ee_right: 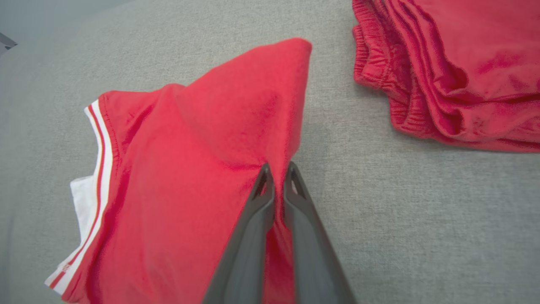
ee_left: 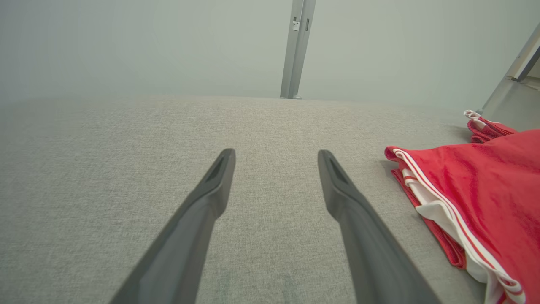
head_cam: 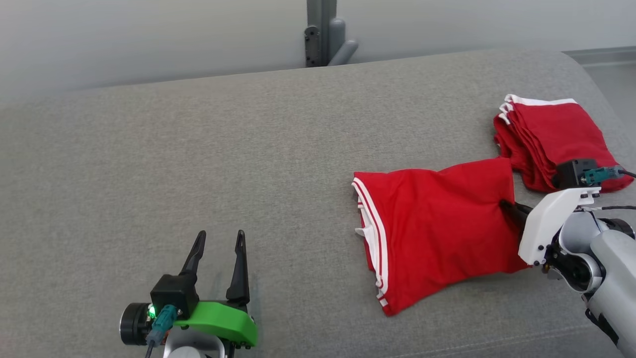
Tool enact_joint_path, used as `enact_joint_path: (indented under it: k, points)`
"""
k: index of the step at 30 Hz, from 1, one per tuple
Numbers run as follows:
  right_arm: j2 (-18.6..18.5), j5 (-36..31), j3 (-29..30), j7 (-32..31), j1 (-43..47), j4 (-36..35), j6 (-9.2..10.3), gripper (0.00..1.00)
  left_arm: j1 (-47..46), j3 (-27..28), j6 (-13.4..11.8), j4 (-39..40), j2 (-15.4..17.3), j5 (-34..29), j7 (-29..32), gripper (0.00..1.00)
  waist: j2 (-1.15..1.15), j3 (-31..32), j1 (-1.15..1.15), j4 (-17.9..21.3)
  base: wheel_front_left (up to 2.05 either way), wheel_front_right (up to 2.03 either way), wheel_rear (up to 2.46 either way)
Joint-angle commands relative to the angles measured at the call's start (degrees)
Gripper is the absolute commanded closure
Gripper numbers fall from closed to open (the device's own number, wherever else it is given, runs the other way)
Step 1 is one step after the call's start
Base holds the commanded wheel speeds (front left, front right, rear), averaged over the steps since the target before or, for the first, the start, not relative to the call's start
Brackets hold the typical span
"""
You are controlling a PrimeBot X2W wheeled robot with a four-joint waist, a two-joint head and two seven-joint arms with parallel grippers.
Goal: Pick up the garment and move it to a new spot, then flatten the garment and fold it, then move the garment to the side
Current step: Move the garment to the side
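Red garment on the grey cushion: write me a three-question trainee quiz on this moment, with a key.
1. True or false: the right gripper is shut on the edge of the red garment.
2. Pick one. The left gripper is: A) open, apart from the garment; B) shut on the garment; C) shut on nothing.
3. In a few words: what lies on the grey cushion just beyond the garment's far right corner in the head view?

Key:
1. True.
2. A.
3. A stack of folded red garments.
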State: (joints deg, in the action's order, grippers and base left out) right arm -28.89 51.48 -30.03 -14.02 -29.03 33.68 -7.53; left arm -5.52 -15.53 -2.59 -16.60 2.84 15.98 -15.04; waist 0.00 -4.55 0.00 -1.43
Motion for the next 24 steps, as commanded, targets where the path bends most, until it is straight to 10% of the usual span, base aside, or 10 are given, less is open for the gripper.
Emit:
enact_joint_path:
  k: [1,12,24]
  points:
    - [-0.47,-0.46,0.46,0.12,-0.78,-0.22,0.10,1.00,-1.12,-0.12,0.02,0.04,0.14,-0.22,-0.13,0.00,0.00,-1.03,0.00,5.42,0.00,0.00,0.00]
    - [-0.11,-1.79,2.07,0.58,-2.68,-1.13,0.10,1.00,-3.17,-0.29,0.57,-0.80,0.15,-1.36,-0.12,0.00,0.00,-3.33,0.00,12.95,0.00,0.00,0.00]
    - [1.72,-3.80,3.75,1.29,-5.46,-0.68,0.09,1.00,-3.48,-0.42,0.67,-1.71,0.16,-0.91,-0.13,0.00,0.00,-3.03,0.00,11.53,0.00,0.00,0.00]
